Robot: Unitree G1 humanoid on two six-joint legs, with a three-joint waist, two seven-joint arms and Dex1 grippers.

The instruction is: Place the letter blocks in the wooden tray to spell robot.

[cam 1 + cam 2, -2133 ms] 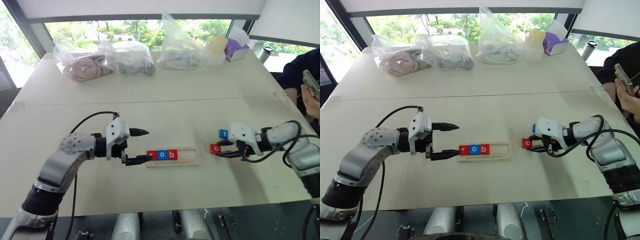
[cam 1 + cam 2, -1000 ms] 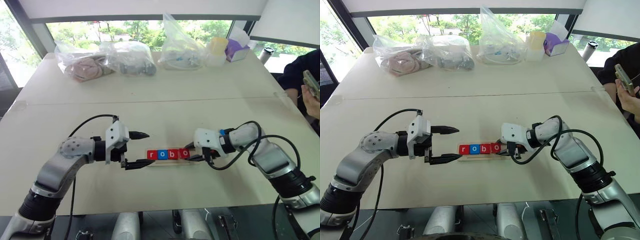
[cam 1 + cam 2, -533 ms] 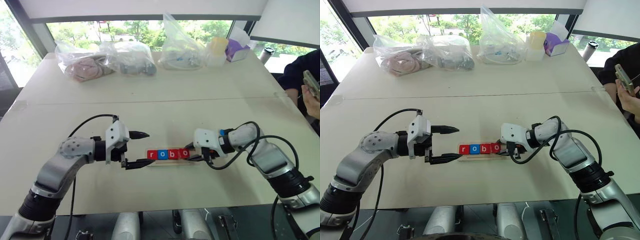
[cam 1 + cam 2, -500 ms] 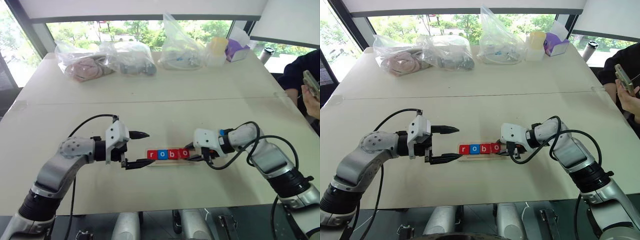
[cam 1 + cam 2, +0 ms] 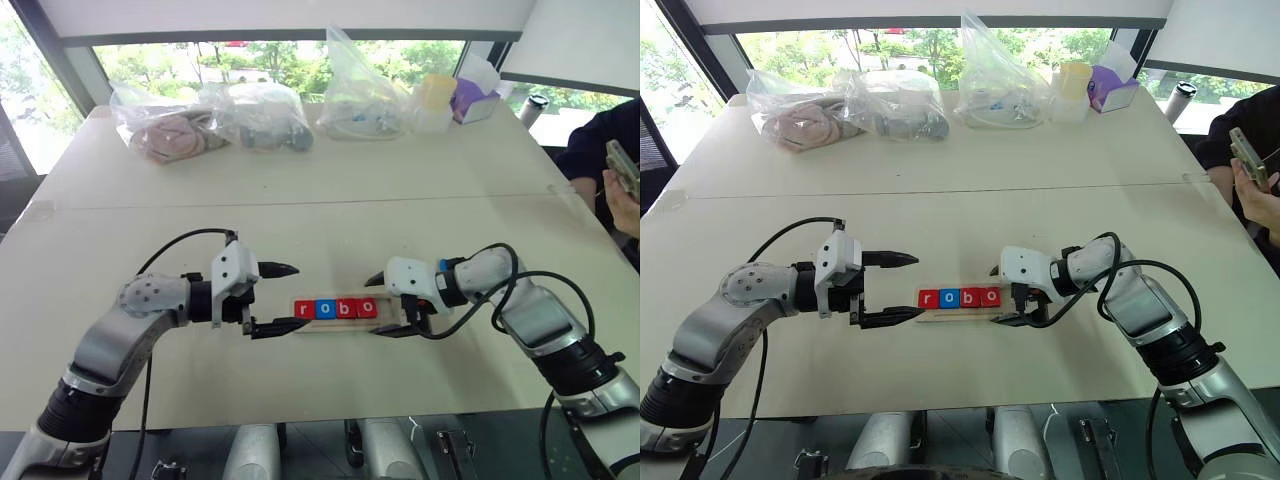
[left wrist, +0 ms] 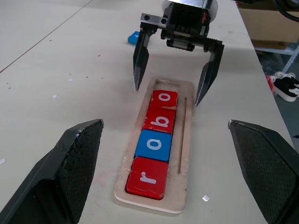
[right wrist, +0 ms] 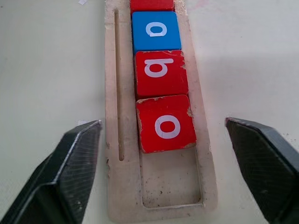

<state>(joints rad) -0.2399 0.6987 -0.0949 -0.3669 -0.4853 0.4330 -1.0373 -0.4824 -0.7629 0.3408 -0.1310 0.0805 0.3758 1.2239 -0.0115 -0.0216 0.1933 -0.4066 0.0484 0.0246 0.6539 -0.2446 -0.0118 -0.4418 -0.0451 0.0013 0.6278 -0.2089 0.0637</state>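
Left arm comes in from 7 o'clock, elbow bent, forearm about level. Left gripper [image 5: 277, 298] points toward 3 o'clock, fingers spread wide, one above the other, nothing between them. Right arm comes in from 4 o'clock, forearm angled toward 9 o'clock, wrist tipped down. Right gripper [image 5: 384, 305] faces the left one, fingers [image 6: 140, 58] parted wide and empty; tips look just off the counter [image 5: 330, 225], contact hard to judge. Grippers near each other, not touching.
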